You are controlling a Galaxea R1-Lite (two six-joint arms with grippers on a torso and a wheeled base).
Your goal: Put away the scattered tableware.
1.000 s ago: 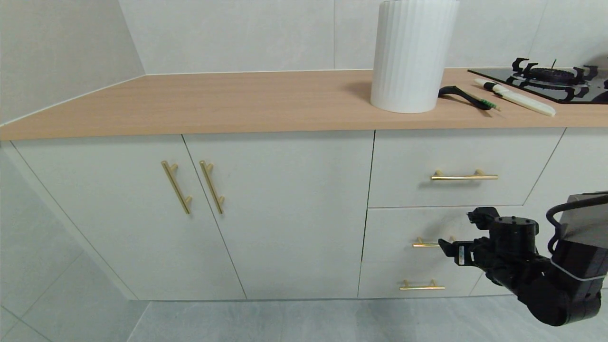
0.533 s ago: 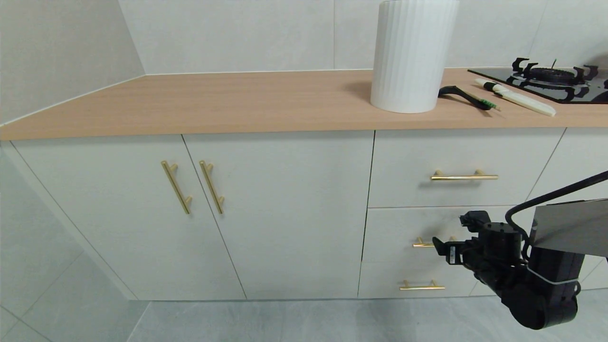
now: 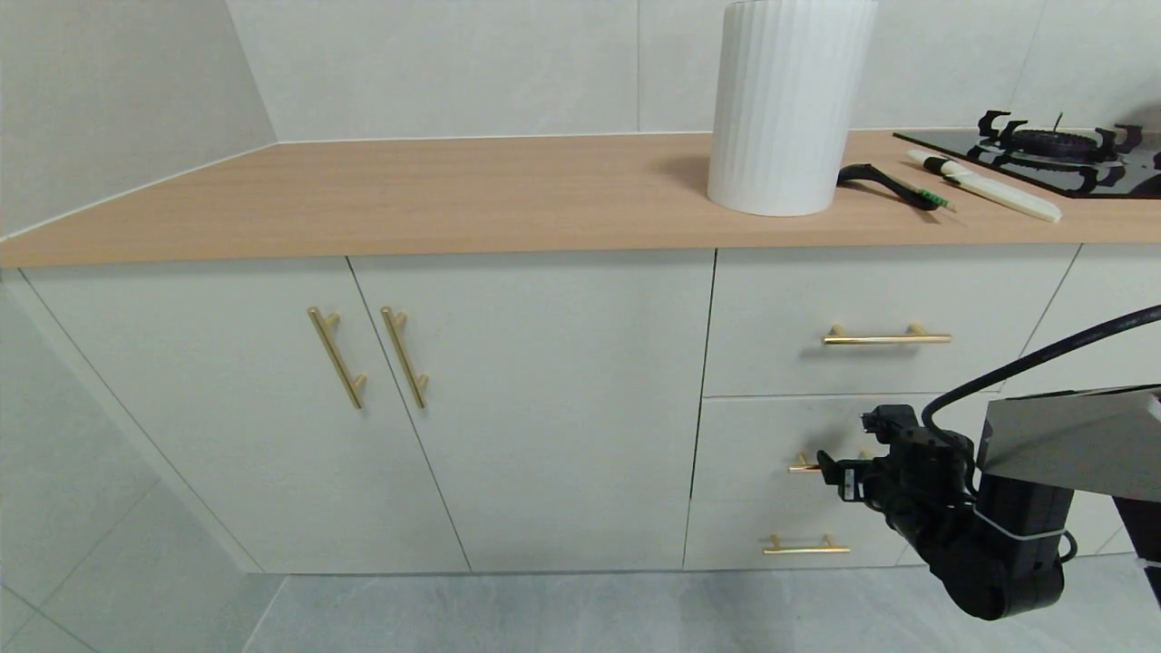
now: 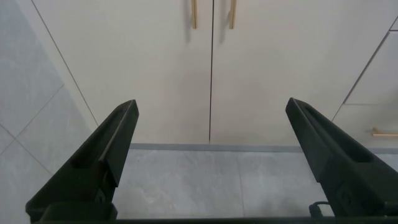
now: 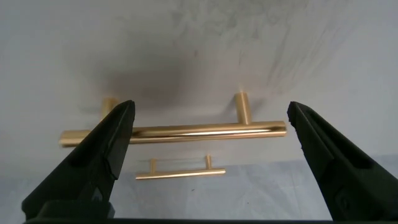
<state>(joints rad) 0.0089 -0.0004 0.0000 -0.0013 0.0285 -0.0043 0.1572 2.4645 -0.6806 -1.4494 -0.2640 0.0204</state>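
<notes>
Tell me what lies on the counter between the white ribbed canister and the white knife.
A black-handled utensil with a green tip lies flat between the white ribbed canister and the white knife, seen in the head view.

Black utensil (image 3: 884, 181), knife (image 3: 984, 187) (perhaps), on countertop (image 3: 453, 199)

Wooden countertop (image 3: 408, 195) is carrying a tall white ribbed container (image 3: 787, 109), standing upright toward the right. Just right of it, a black utensil (image 3: 884, 183) and a white utensil (image 3: 984, 192) are lying flat, near each other. A black hob (image 3: 1043, 154) is sitting at the far right.
</notes>
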